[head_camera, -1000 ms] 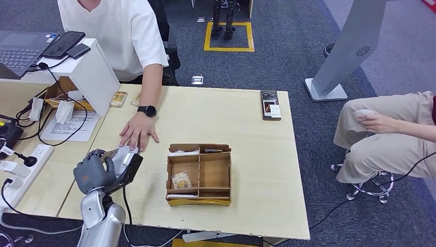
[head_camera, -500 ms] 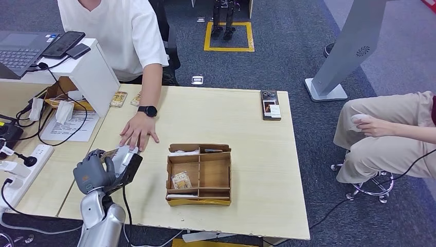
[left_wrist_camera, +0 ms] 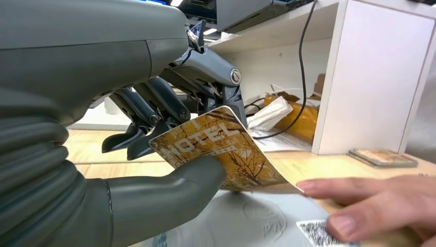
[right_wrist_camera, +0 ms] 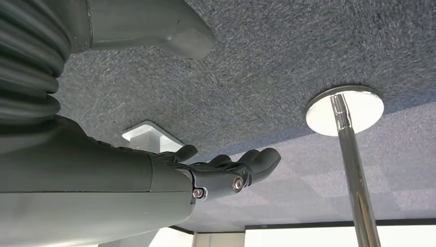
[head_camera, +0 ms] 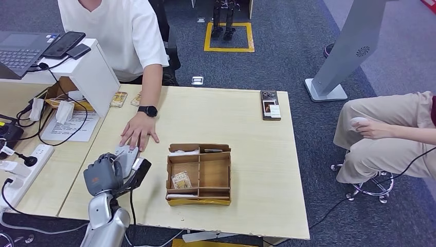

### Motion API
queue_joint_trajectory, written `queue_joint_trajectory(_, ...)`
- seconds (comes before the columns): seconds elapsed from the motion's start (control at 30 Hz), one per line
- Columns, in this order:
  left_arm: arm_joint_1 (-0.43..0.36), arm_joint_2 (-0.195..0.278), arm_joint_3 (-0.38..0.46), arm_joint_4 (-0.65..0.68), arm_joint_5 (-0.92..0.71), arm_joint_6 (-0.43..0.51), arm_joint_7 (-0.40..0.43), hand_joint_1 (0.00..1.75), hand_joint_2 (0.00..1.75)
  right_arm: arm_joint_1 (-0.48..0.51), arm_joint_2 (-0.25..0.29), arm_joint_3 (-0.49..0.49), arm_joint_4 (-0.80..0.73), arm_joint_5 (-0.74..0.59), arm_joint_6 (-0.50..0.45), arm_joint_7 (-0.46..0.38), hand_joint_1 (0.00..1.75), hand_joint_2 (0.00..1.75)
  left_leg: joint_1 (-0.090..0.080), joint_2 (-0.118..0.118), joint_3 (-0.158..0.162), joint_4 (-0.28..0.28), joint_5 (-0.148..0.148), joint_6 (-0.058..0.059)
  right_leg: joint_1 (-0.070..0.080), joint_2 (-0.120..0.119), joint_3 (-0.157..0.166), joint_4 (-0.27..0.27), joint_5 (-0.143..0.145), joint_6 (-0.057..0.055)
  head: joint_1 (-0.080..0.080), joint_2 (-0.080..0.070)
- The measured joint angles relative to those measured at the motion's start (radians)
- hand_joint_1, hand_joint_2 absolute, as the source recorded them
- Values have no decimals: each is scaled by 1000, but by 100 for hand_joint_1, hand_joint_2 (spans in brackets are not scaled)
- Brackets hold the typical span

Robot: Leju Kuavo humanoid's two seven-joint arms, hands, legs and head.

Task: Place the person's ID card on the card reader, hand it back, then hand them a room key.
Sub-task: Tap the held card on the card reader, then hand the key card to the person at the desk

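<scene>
Held in the left hand (head_camera: pixel 103 176): a thin brown-and-gold printed card marked "HOTEL" (left_wrist_camera: pixel 222 152), pinched between the thick grey thumb (left_wrist_camera: pixel 172 191) and the darker fingers (left_wrist_camera: pixel 154 121), near the front-left corner of the pale wooden surface (head_camera: pixel 257 170). Directly beneath the card, a grey-white flat card reader, resting on the surface near its left edge. Touching the card's far corner and lying on the reader top, the fingertips of the seated person's hand (left_wrist_camera: pixel 370 206), seen in the head view as a hand with a black wristwatch (head_camera: pixel 138 135) reaching from the surface's far edge.

Judged from the look: light, stiff, flat plastic, glossy and so likely slippery face to face; little risk of breakage, more of sliding out or bending under a hard squeeze. Best taken by one short edge, thumb on one face and fingers on the other, leaving the free end clear for the person to grasp. Too thin to lift off a flat top without first tipping up an edge.

Nearby, toward the middle of the surface: an open brown cardboard divided tray (head_camera: pixel 199 174) with further cards in its compartments.

Right hand (right_wrist_camera: pixel 226 172) hanging over grey carpet, fingers loosely extended, holding nothing.
</scene>
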Motion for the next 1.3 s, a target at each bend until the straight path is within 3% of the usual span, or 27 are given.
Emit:
queue_joint_trajectory(0.7, -26, 31, -62, 111, 9, 0, 47, 175, 175, 0, 0, 0, 9, 1, 0, -3, 0, 175, 0, -1, 7, -1, 0, 0, 0, -1, 7, 0, 0, 0, 0, 0)
queue_joint_trajectory(0.8, -27, 27, -58, 112, 149, -3, -60, 175, 175, 0, 0, 0, 10, -2, 0, -4, 0, 175, 0, -1, 7, -1, 0, 0, 0, -2, 7, 0, 0, 0, 0, 0)
queue_joint_trajectory(0.93, -46, -12, 14, 117, 704, -80, -399, 175, 175, 0, 0, 0, 10, -12, 0, 2, 0, 175, 0, -2, 7, 0, 0, 0, 0, -2, 7, 0, 0, 0, 0, 0)
queue_joint_trajectory(1.0, -61, -32, 59, 118, 909, -154, -497, 175, 175, 0, 0, 0, 10, -17, 0, 0, 0, 175, 0, -3, 6, 0, 1, 0, 0, -4, 7, 0, 0, 0, 0, 0)
queue_joint_trajectory(1.17, -71, -75, 93, 83, 1126, -335, -552, 175, 175, 0, 0, 0, 10, -30, 0, -16, 0, 175, 0, -5, 4, 0, 2, 0, 0, -6, 6, 0, 0, 0, 0, 0)
queue_joint_trajectory(1.3, -72, -98, 93, 29, 1174, -364, -538, 175, 175, 1, 0, 0, 10, -35, 0, -18, 0, 175, 0, -4, 3, 0, 2, 0, 0, -4, 5, 0, 0, 0, 0, 0)
